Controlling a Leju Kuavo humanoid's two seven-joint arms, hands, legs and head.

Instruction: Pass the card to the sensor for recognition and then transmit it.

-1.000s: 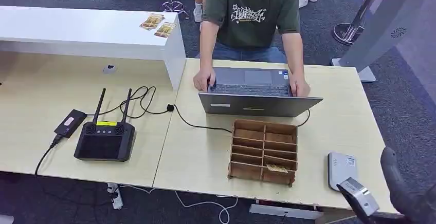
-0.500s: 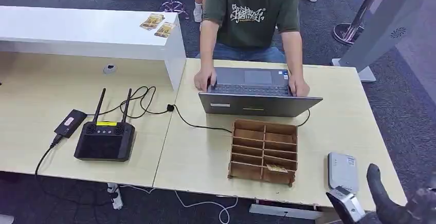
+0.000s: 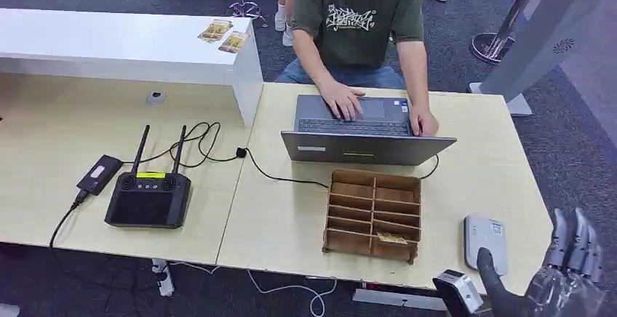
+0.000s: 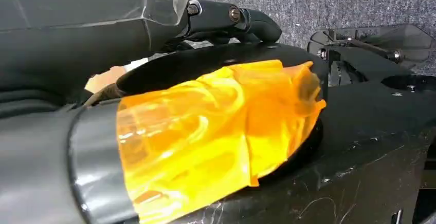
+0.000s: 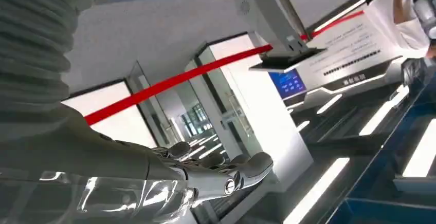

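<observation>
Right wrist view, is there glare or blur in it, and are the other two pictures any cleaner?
Right wrist view: tilted, bright panels washed out white, right hand glossy with reflections. Left wrist view: orange film glares, edges soft. Head view: even light, sharp on the wooden organizer and laptop.

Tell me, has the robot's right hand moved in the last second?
Yes. The right hand has turned, fingers now pointing up, and its wrist box has slid left, away from the white sensor and below the table edge.
</observation>
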